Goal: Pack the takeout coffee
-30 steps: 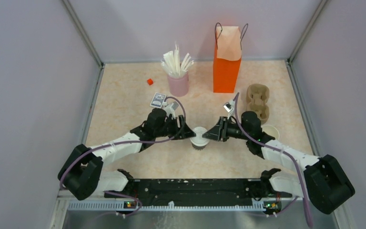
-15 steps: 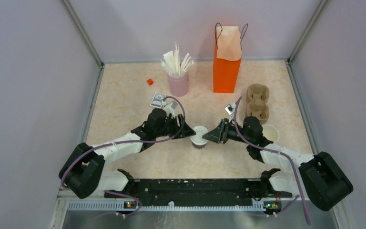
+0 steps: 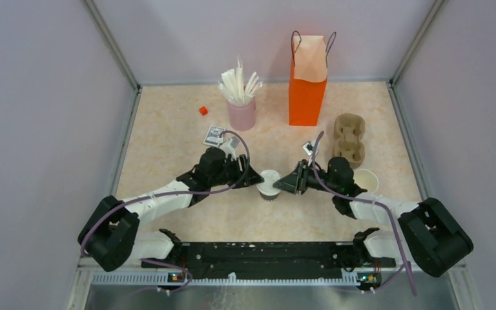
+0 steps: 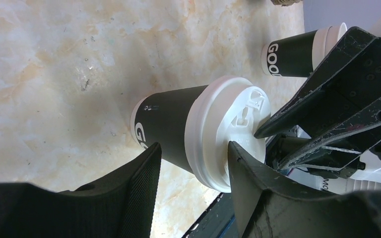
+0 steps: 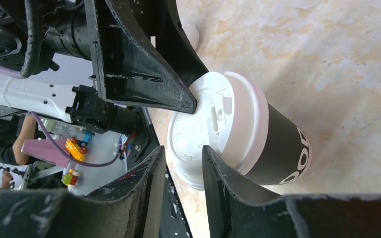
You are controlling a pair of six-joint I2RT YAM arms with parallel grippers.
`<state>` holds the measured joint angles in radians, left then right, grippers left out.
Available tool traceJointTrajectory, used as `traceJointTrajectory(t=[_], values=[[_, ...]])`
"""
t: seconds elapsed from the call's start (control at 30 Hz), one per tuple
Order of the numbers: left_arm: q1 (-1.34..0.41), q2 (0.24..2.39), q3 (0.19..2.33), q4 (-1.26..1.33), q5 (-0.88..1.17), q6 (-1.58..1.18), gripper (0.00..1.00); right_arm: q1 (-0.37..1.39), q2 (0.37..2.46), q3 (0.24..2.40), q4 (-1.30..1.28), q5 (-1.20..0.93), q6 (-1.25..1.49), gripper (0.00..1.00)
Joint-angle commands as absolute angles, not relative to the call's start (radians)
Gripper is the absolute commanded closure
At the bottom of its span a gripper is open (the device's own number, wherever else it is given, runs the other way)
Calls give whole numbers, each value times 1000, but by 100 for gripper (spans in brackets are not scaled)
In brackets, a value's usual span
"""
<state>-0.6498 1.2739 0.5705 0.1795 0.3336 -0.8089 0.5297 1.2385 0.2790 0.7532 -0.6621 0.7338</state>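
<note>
lid seating is judged in hand: the takeout coffee point(image 3: 269, 182) is flanked by the left gripper point(image 3: 256, 183) at 9 o'clock and the right gripper point(image 3: 283, 186) at 3, both jaws apart; a firm clamp is called for next.

White "GO…" on takeout coffee point(image 4: 171, 124); "GOO…" on second dark cup point(image 4: 290, 52).

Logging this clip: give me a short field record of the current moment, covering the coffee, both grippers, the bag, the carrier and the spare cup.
takeout coffee: upright, white lid on, between the two grippers
left gripper: fingers straddle the lid's rim; contact unclear
right gripper: fingers at the lid's opposite side; grip unclear
orange bag: standing at the far side, top open
cup carrier: right of the bag, holds no cup
lidless cup: near side of the carrier
packed: not yet
</note>
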Motion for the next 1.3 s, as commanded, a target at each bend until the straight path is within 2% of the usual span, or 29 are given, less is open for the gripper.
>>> traceJointTrajectory(t=[0.0,0.13,0.3,0.37,0.6,0.9,1.27], values=[[-647,1280,549,41,284,-778,44,522,1204,323,304,-583,628,65],[-647,1249,544,66,322,-805,42,520,1062,518,27,-536,552,53],[-646,1219,559,87,362,-849,39,518,1014,631,-94,-502,530,47],[-647,1207,560,96,372,-865,34,518,1017,638,-106,-468,537,46],[-647,1187,606,57,345,-820,26,518,1024,570,28,-451,631,47],[-647,1210,646,54,310,-728,26,518,1125,615,70,-458,579,54],[-647,1264,649,84,341,-685,34,518,1252,701,51,-524,499,50]])
